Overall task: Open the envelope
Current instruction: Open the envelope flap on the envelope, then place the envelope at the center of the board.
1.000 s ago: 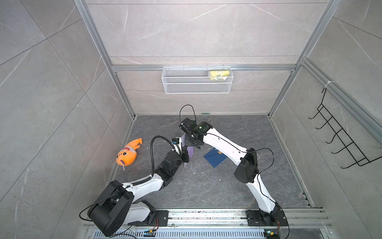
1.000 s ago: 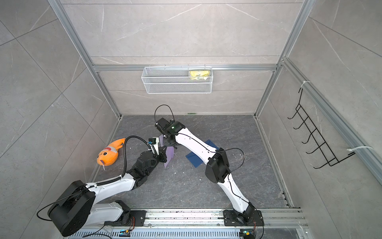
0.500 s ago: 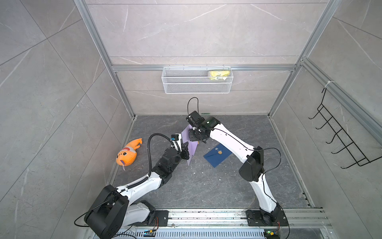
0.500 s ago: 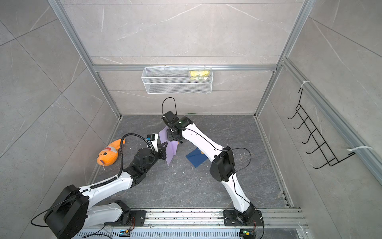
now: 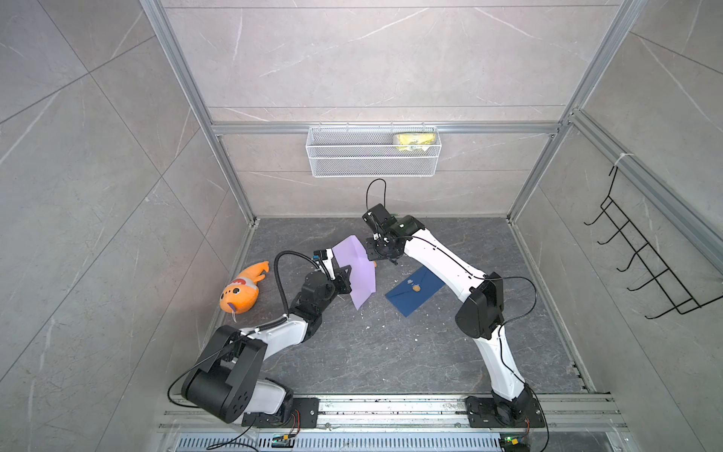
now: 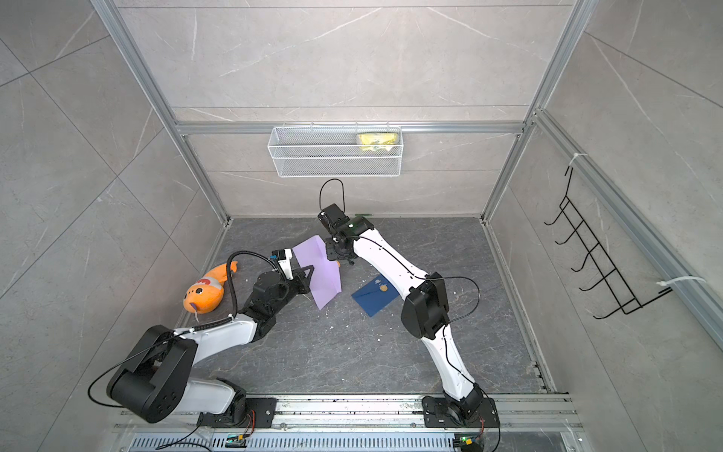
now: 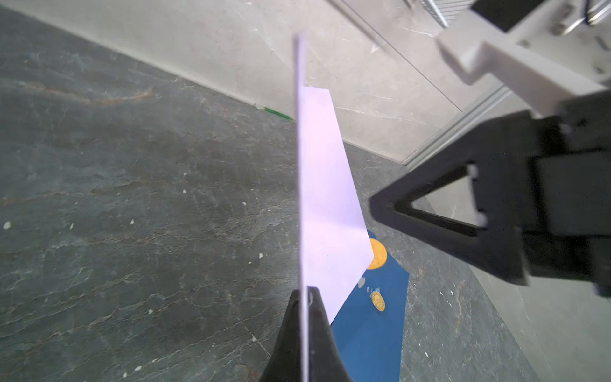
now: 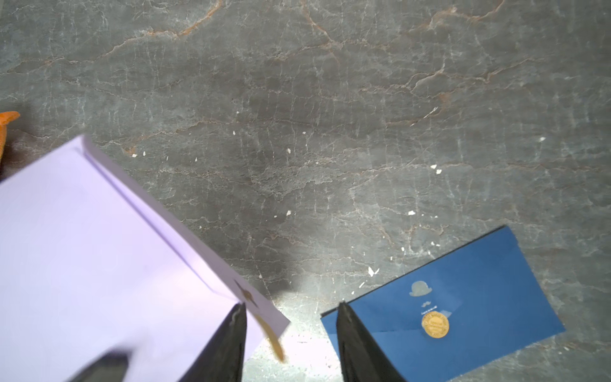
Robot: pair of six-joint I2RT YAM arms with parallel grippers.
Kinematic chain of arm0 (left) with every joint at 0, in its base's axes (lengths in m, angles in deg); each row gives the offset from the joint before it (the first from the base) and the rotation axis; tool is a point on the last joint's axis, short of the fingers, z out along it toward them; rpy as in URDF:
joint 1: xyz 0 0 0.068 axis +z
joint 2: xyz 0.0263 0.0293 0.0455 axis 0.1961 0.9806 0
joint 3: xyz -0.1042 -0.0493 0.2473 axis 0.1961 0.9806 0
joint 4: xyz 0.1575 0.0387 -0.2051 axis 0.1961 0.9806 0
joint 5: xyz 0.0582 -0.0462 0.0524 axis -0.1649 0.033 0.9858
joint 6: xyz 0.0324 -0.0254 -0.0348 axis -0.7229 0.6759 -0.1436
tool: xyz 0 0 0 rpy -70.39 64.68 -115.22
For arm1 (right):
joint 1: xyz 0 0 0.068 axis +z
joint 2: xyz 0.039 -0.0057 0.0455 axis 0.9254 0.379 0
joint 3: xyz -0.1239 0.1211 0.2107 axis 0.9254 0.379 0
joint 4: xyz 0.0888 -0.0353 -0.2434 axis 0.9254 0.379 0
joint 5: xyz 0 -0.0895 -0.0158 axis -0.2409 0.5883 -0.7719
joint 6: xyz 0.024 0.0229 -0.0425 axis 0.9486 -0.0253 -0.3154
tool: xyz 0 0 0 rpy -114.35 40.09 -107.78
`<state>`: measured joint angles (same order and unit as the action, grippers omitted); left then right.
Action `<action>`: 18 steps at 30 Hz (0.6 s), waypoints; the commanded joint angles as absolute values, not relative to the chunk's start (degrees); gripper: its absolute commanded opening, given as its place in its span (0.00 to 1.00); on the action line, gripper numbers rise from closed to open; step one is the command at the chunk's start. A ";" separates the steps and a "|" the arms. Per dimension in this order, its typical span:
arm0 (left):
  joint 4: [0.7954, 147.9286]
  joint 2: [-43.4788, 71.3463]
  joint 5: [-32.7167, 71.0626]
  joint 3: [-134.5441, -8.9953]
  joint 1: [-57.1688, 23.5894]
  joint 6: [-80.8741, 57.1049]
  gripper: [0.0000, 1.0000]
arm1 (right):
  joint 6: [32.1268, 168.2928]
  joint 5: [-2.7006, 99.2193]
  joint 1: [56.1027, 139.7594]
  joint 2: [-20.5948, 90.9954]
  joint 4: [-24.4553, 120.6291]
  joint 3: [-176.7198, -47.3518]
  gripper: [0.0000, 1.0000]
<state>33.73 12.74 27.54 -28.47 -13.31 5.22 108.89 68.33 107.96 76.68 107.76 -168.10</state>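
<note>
Left fingers [image 7: 305,317] are clamped tight on the lilac envelope [image 5: 360,270], pinching one edge. The envelope is up off the surface [image 5: 371,352], standing roughly upright with a slight tilt. Left wrist view sees it almost edge-on. The flap [image 7: 327,198] stands off the body, splayed toward my right fingers [image 8: 291,330].

Right fingers are spread about halfway with nothing clamped between them. One finger sits right at the flap's tip, touching or just beside it; can't tell which. A gold sticker [image 8: 272,337] hangs off the flap tip and dangles in the gap between the two fingers.

In both top views the right fingers sit at the envelope's far upper corner and the left fingers at its near side, so the envelope is between them.

Blue envelope [image 5: 414,291] lies flat on the surface, near the lilac one and partly under my right forearm. Its flap is shut under a round gold seal [image 8: 435,325].

Left arm is bent, its elbow high and out to the left of its base at the front rail, with the forearm running down and forward to the wrist near the centre. Right arm rises from its base to a high elbow and the forearm runs toward back-centre. Its wrist is folded over so the fingers point down at the surface.

Fish toy [image 5: 242,289] lies by the left wall, apart from both arms.
</note>
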 commanded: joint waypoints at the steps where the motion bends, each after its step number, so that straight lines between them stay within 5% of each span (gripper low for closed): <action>1: 23.96 16.52 24.39 -27.98 -11.10 11.97 0.00 | 107.48 68.91 107.39 77.44 107.46 -169.44 0.48; 9: 21.21 24.01 35.59 -27.33 -9.74 23.44 0.00 | 107.77 68.30 107.10 74.71 106.74 -166.30 0.48; 18: 2.43 38.59 45.44 -24.29 -9.14 41.48 0.00 | 108.98 65.82 106.93 61.67 92.31 -142.26 0.49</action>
<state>14.45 33.75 40.94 -24.95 -9.71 32.30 108.71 65.89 107.02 67.35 98.93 -147.64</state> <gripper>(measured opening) 0.048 0.486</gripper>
